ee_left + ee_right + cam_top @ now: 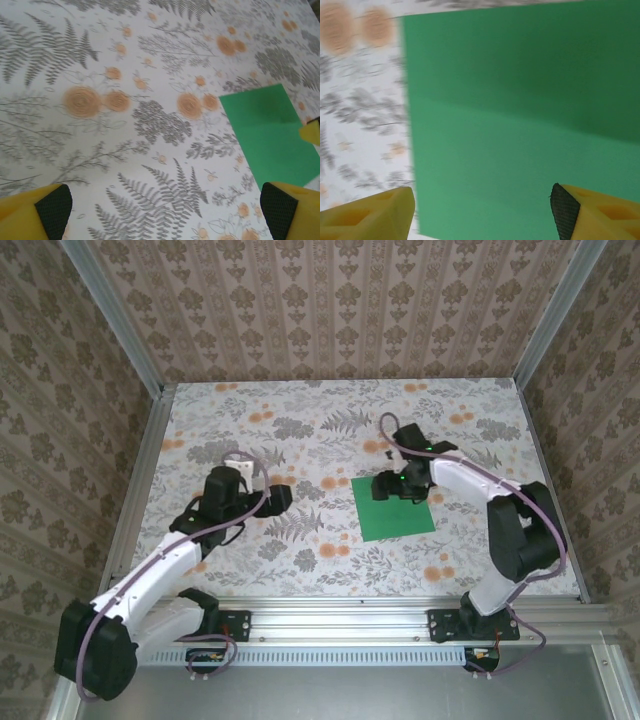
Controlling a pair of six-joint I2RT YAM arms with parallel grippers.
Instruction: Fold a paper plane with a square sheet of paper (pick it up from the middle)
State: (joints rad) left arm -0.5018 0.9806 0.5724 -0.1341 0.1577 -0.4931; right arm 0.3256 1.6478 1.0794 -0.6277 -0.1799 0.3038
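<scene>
Green sheet (396, 519) flat; right jaws apart above

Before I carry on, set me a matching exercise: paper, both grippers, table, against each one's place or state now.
1 square sheet of paper
2 left gripper
3 right gripper
4 table

A open, above bare table
B floral print
C green, lying on the table
D open, above the green sheet

Pairs: 1-C, 2-A, 3-D, 4-B
</scene>
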